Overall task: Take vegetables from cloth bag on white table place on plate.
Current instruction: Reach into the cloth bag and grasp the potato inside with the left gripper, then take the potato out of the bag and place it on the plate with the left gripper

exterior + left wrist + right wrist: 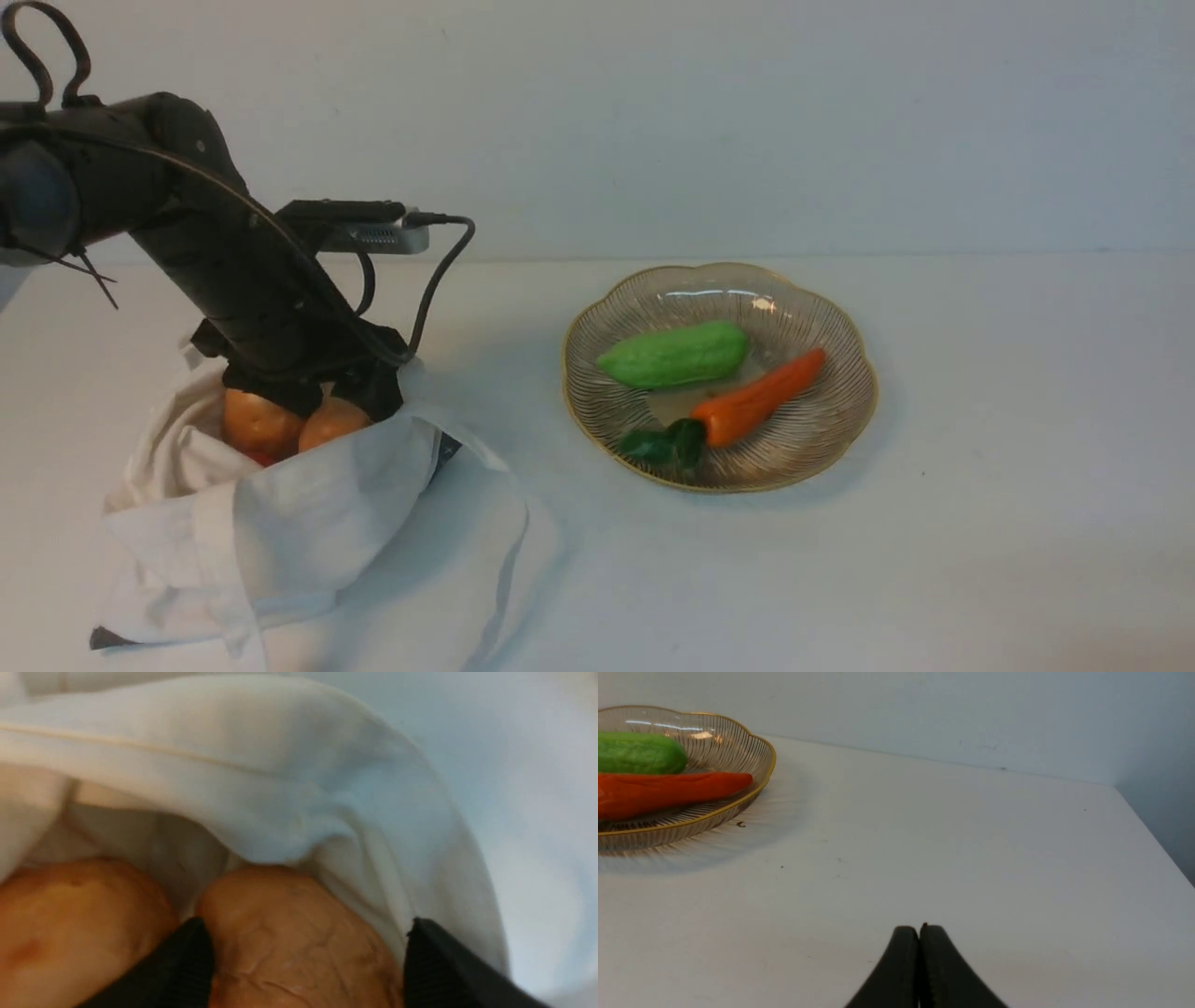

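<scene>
White table (980,420), whole lower frame. Cloth bag (308,532) lower left, clear plate (854,411) centre-right. Risk: left gripper (306,952) could snag the bag's folded cloth while closing, or knock the neighbouring potato (88,924). Its fingers are spread, target potato (299,947) between them, bottom centre of left wrist view; firm contact unclear. Right gripper (920,933) pressed together.

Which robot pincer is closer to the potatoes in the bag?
The left pincer: it's at the bag's mouth, around one potato. The right pincer is away from the bag, over the table.
</scene>
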